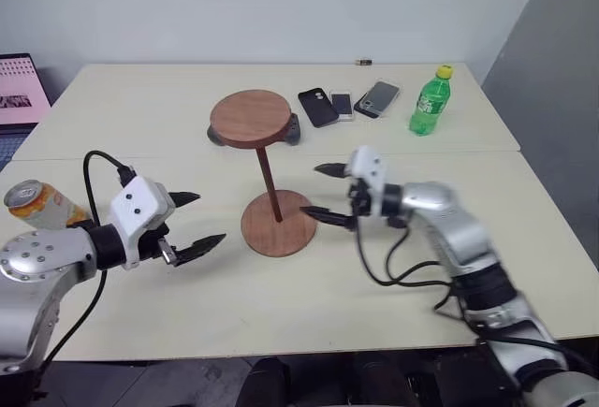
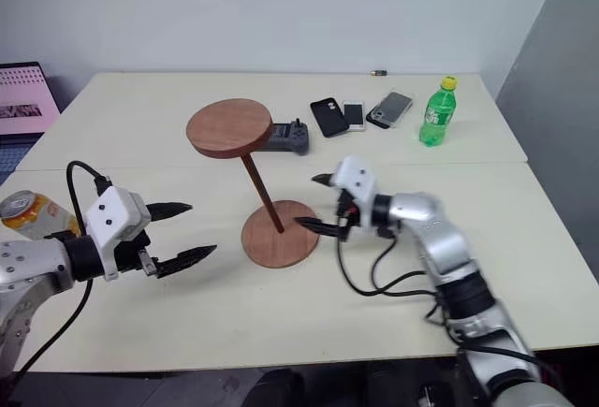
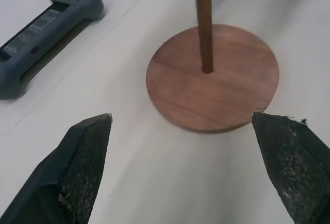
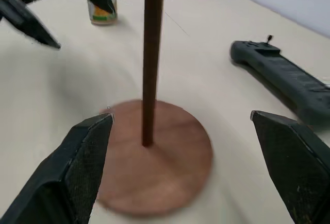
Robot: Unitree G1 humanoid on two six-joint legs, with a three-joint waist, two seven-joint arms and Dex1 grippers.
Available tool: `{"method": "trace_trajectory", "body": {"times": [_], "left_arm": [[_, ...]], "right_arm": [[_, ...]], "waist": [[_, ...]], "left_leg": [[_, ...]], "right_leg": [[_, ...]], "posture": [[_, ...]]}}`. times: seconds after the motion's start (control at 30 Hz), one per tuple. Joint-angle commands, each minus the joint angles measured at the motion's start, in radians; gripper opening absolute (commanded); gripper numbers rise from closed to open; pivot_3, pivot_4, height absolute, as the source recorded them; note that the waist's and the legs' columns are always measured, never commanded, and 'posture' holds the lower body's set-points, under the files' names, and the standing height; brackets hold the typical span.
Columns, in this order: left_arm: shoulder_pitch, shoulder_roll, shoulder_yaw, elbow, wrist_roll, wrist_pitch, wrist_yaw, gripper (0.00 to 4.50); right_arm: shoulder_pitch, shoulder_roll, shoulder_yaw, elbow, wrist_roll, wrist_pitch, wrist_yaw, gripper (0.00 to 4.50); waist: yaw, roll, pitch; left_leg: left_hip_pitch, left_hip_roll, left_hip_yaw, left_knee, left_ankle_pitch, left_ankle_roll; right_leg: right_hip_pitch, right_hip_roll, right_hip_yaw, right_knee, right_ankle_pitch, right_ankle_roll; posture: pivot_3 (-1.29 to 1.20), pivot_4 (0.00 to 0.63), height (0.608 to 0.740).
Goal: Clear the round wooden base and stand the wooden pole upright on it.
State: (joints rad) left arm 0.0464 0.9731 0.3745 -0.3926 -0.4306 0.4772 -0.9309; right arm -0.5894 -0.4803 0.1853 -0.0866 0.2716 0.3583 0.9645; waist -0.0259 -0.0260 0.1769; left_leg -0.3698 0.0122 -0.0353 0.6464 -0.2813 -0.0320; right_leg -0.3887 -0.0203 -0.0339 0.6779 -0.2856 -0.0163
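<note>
The round wooden base [image 1: 279,224] lay flat near the middle of the bench [image 1: 168,108], nothing else resting on it. The wooden pole [image 1: 270,181] stood in its centre hole, upright, with its round plate [image 1: 250,119] at the top end.

The right gripper [image 1: 331,192] hovered just off the base's 3 o'clock edge, pointing toward the pole. Its fingers [image 4: 85,157] were spread wide and gripped nothing; in the right wrist view the pole rose in the gap between them without touching either one.

The left gripper [image 1: 194,223] hung at about 9 o'clock from the base, a little apart from it, aimed at the pole's foot. Its fingers [image 3: 85,167] were also wide apart and empty.

A dark grey handheld controller [image 2: 286,136] lay on the bench at 12 o'clock from the base, behind the pole's top plate. Farther back, toward 1 o'clock, three phones [image 1: 342,105] lay side by side. A green plastic bottle [image 1: 430,101] with a yellow cap stood upright at about 2 o'clock, well away from the base. A drink can [image 1: 42,205] stood upright at the bench's 9 o'clock edge, beside the left arm.
</note>
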Motion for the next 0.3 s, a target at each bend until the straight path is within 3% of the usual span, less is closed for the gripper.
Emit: {"method": "trace_trajectory", "body": {"times": [0.03,0.13,0.3], "left_arm": [[0.026,0.031,0.08,0.006,0.001,-0.001,-0.024,4.5],[0.065,0.041,0.121,0.016,0.001,-0.007,-0.055,4.5],[0.1,0.062,0.124,0.038,0.022,-0.027,-0.096,4.5]], "right_arm": [[0.036,-0.093,-0.085,-0.095,0.071,-0.027,0.092,4.49],[0.073,-0.195,-0.138,-0.133,0.107,-0.011,0.157,4.49],[0.101,-0.261,-0.168,-0.16,0.156,0.038,0.186,4.49]], "waist": [[0.0,0.0,0.001],[-0.003,0.0,0.002],[-0.003,0.001,0.005]], "left_leg": [[0.0,0.0,0.0,0.0,0.0,0.0],[0.001,0.001,0.0,-0.001,0.0,0.0],[0.001,0.001,0.001,-0.001,0.0,0.0]], "right_leg": [[0.0,0.0,0.0,0.0,0.0,0.0],[0.0,0.0,0.0,0.0,-0.001,0.0],[0.0,0.0,0.0,0.001,-0.003,0.003]], "posture": [[0.0,0.15,0.74],[0.0,0.15,0.74],[0.0,0.15,0.74]]}}
